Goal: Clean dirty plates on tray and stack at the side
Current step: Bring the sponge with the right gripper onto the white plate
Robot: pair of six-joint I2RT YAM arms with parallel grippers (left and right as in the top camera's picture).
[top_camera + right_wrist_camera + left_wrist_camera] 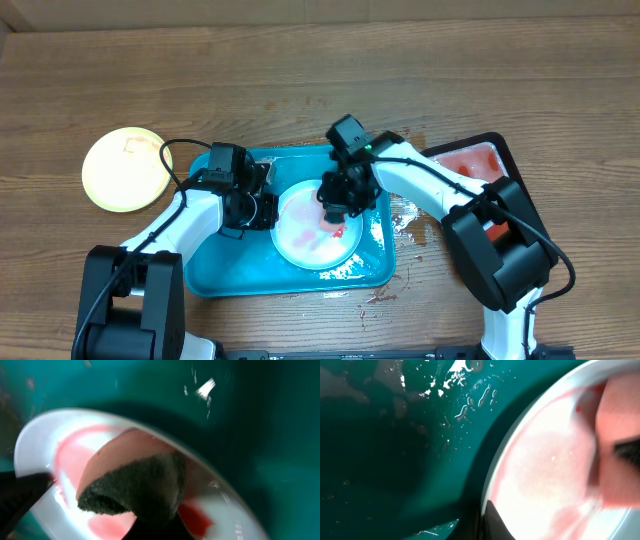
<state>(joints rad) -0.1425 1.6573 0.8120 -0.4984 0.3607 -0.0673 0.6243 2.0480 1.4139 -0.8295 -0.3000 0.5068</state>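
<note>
My right tool [335, 210] pinches a sponge [135, 480] on the smeared white plate [300, 238] in the turquoise tray [215, 275]. My left tool [266, 210] is at that plate's left rim, but I cannot tell its grip.

Looking like a robotics lab bench: left arm [185, 215] and right arm [430, 180] are standing at the bottom edge of a wood-grain table [300, 80], cables [163, 150] trailing. Staged props are sitting mid-frame and right: wet turquoise tray [215, 280], sponge [135, 485], black tray [505, 150] holding red liquid.
</note>
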